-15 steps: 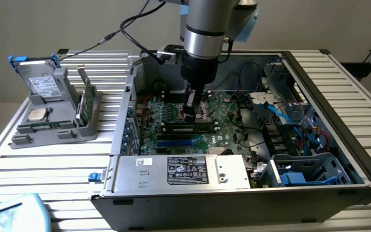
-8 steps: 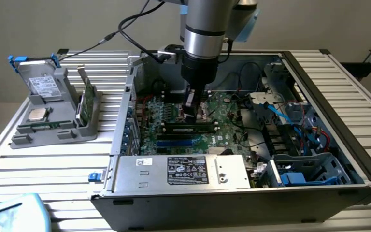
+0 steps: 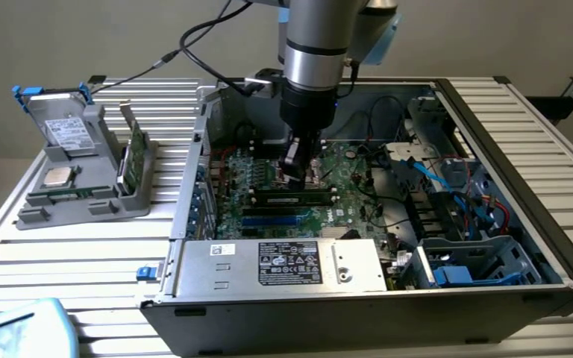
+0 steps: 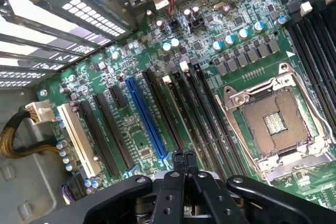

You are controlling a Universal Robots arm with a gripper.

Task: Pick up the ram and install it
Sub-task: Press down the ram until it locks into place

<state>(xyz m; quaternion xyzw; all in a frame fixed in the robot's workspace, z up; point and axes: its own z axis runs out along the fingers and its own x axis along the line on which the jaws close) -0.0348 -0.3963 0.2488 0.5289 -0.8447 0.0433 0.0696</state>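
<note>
Hovering low inside the open computer case (image 3: 366,302), the gripper (image 3: 297,177) sits just over the middle of the motherboard (image 3: 266,183). Its fingers are closed, tips drawn together (image 4: 184,156). No board edge is pinched between them; they merely meet.

Directly under the tips: the ram (image 3: 292,198), a long dark stick lying along one of the black memory slots, running left to right in the exterior view. From the wrist it reads as a narrow strip (image 4: 174,114) in the slot with a pale latch at its far end, leading straight to the fingertips. Gripper and stick look touching or very nearly so; contact not certain.

Neighbours: blue slot (image 4: 147,116) just beside the memory slots, empty processor socket (image 4: 275,124) on their other side. Bundled cables at the case edge, well apart from the gripper.

Outside the case, on the exterior view's left, a grey holder (image 3: 87,201) stands on the slatted surface (image 3: 68,261), with another green board (image 3: 132,156) upright in it.

Judgement: pick-up is done and this is the install step, stick placed in its slot and being seated. Seating calls for straight, even downward pressure along the slot line, no tilt, until both end latches close
</note>
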